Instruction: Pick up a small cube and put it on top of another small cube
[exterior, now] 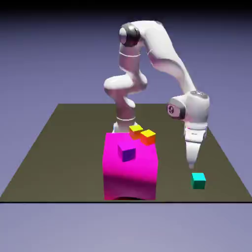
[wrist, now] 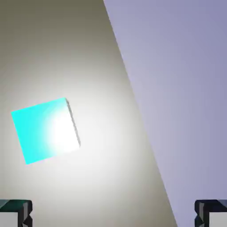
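A small teal cube [exterior: 198,180] rests on the dark table near its front edge, at the exterior view's right. My gripper [exterior: 191,162] hangs just above and slightly behind it, pointing down. In the hand view the same teal cube [wrist: 44,130] lies left of centre, with glare on its top face. The gripper [wrist: 113,213] is open, its two fingertips [wrist: 16,213] wide apart at the bottom corners with nothing between them. Two yellow-topped orange cubes [exterior: 142,134] stand on the back of the big magenta block's top.
A big magenta block [exterior: 130,167] stands in the table's middle front, with a small purple cube [exterior: 126,152] on its top. The table edge [wrist: 137,115] runs diagonally through the hand view, with blue-violet backdrop beyond it.
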You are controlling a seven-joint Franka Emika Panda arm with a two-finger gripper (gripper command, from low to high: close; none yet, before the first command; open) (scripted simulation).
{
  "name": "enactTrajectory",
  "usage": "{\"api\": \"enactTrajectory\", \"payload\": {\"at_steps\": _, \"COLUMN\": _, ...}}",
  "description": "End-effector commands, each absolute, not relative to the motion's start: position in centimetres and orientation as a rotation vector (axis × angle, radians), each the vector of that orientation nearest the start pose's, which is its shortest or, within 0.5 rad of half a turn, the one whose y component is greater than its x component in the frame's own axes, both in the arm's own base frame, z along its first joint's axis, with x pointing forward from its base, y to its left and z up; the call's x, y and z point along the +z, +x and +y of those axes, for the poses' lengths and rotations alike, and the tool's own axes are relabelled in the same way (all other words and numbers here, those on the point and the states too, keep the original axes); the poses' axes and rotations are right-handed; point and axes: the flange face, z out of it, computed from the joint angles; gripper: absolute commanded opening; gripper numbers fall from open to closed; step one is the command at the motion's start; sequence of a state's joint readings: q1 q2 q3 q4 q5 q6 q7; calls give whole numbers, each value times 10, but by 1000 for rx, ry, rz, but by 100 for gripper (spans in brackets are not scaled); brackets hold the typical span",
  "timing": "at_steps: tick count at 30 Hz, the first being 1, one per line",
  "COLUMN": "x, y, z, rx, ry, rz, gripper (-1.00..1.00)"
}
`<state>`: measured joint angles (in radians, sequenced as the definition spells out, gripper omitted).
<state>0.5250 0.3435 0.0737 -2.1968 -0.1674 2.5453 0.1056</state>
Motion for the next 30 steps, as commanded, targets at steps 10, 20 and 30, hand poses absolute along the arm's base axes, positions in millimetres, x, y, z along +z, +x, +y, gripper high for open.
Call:
{"api": "enactTrajectory", "payload": {"at_steps": 10, "x": 126, "y": 447, "z": 340, "rx": 63, "ry": -3003, "rz": -1190, "gripper": -100}}
{"api": "enactTrajectory", "payload": {"at_steps": 20, "x": 288, "y": 514, "z": 245, "rx": 54, "ry": -3132, "rz": -1009, "gripper": -100}}
{"api": "enactTrajectory", "payload": {"at_steps": 30, "x": 460, "y": 529, "z": 15, "rx": 90, "ry": -3169, "rz": -571, "gripper": -100}}
